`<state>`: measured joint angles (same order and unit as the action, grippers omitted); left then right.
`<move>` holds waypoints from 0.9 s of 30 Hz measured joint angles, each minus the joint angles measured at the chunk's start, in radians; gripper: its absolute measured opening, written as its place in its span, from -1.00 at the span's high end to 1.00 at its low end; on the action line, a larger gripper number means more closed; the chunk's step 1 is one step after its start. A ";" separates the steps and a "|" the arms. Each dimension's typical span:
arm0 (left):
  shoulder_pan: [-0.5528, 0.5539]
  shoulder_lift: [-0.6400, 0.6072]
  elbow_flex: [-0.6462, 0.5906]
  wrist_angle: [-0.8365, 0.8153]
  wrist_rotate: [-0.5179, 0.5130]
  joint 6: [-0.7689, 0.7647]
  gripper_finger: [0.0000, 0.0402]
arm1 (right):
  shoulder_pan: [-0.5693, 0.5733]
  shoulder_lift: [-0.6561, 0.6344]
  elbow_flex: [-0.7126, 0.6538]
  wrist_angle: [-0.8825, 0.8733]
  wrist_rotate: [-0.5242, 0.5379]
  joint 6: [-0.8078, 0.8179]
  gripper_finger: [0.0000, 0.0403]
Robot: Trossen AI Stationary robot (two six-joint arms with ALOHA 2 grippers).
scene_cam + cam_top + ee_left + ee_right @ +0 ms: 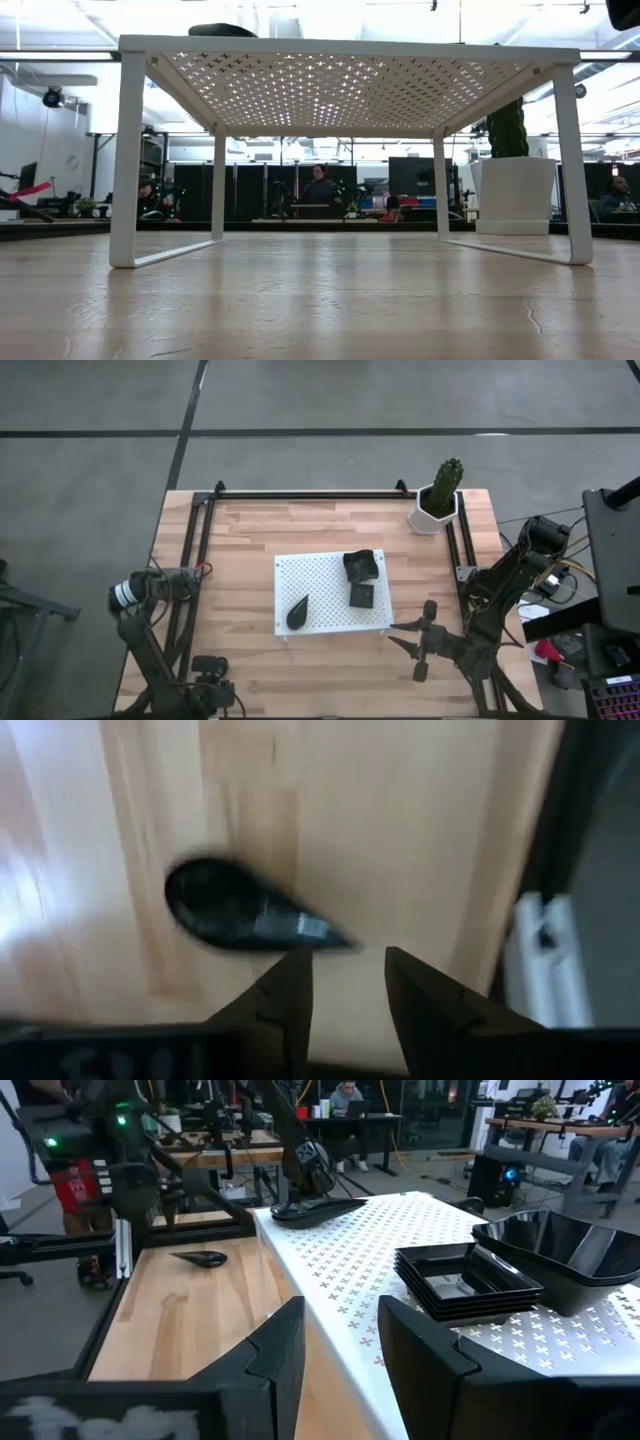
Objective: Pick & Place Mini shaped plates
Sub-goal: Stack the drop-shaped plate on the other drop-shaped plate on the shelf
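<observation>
On the white perforated board lie a black teardrop plate, a stack of small black square plates and a larger black square dish. Another black teardrop plate lies flat on the wooden table left of the board, also seen in the right wrist view as the teardrop plate. My left gripper is open, pointing down, its fingertips just short of that plate's pointed tip; in the high view the left gripper hides it. My right gripper is open, near the board's near right corner.
A white hexagonal pot with a cactus stands at the table's far right corner. A black frame runs along the table's far and side edges. Bare wood lies left of and in front of the board. People sit in the room beyond.
</observation>
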<state>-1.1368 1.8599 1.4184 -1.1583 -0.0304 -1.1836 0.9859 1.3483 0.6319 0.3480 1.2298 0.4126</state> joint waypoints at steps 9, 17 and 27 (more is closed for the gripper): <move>-0.001 0.000 -0.077 -0.017 0.128 -0.056 0.56 | 0.000 0.000 0.000 0.000 -0.001 0.000 0.39; 0.012 0.000 -0.135 0.039 0.135 -0.074 0.83 | 0.000 0.000 0.000 0.000 -0.003 0.000 0.39; 0.039 0.000 -0.147 0.132 0.115 -0.064 0.97 | 0.000 0.000 0.000 0.000 -0.002 0.000 0.39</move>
<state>-1.0982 1.8603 1.2713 -1.0265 0.0851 -1.2480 0.9859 1.3483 0.6319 0.3481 1.2274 0.4122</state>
